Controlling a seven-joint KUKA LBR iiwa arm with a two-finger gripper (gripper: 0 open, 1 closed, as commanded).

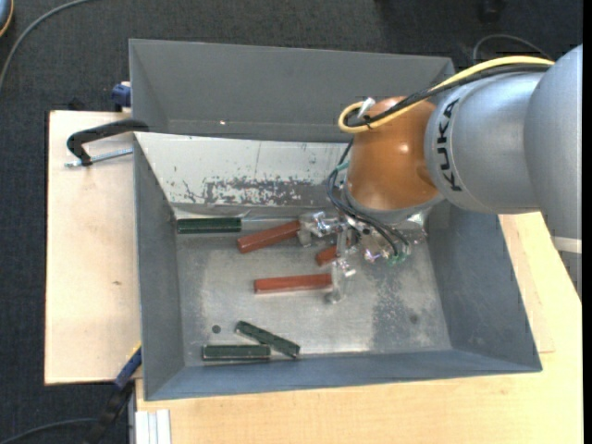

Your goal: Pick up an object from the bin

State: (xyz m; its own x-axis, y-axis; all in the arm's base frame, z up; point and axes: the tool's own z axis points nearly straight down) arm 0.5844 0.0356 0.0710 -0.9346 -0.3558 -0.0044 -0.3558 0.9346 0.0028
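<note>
Now, nearest me two dark green sticks (266, 338) lie by the front wall of the bin (155, 285). Beyond them a red-brown bar (291, 285) lies left-to-right, its right end at the fingers (337, 280) and its length running away leftward. Whether they are open or closed, I cannot tell.

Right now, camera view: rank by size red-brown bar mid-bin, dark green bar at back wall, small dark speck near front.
1. Mid-bin red-brown bar, slightly longer
2. Back-wall dark green bar, close
3. Small dark speck
</note>
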